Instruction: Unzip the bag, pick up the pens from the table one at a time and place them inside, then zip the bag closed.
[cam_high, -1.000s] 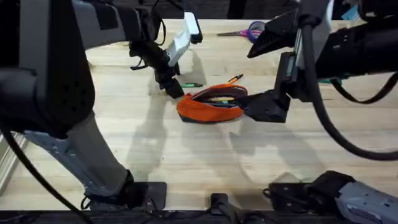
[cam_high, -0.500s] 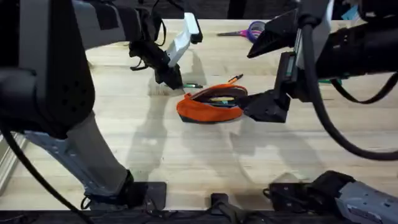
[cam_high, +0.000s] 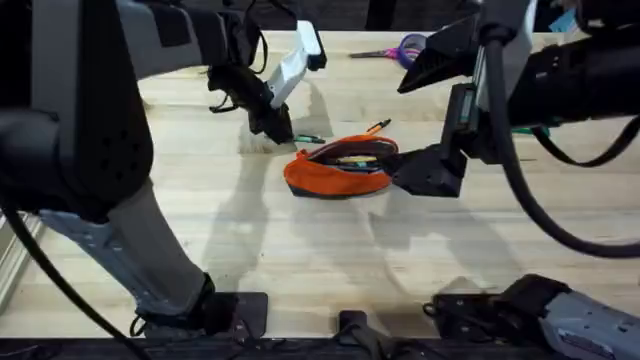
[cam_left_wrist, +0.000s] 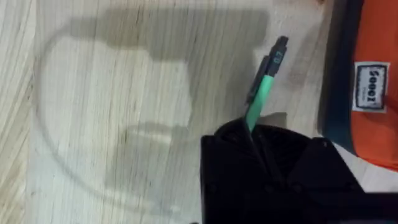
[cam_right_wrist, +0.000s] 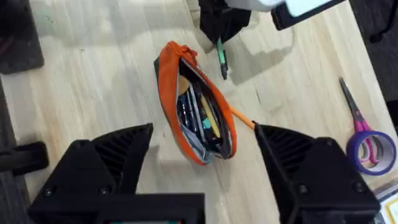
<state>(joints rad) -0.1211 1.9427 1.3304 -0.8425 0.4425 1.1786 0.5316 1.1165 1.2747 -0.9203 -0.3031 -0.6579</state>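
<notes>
The orange bag (cam_high: 338, 168) lies unzipped in the middle of the table (cam_high: 300, 250), with several things showing inside it (cam_right_wrist: 198, 118). My left gripper (cam_high: 279, 132) is at the bag's far-left end, shut on the light green pen (cam_high: 307, 137). In the left wrist view the green pen (cam_left_wrist: 262, 90) sticks out from between the fingers (cam_left_wrist: 249, 134), with the bag's edge (cam_left_wrist: 373, 93) beside it. The orange pen (cam_high: 378, 126) lies on the table against the bag's far side (cam_right_wrist: 243, 118). My right gripper (cam_high: 420, 172) hovers at the bag's right end, open wide (cam_right_wrist: 204, 132).
Purple-handled scissors (cam_high: 405, 48) lie at the far edge of the table, also seen in the right wrist view as scissors (cam_right_wrist: 367, 140). Bare wood runs along the front of the table. Both arms crowd the space over the bag.
My left gripper has shut on the green pen. The bag and the right gripper have stayed put.
</notes>
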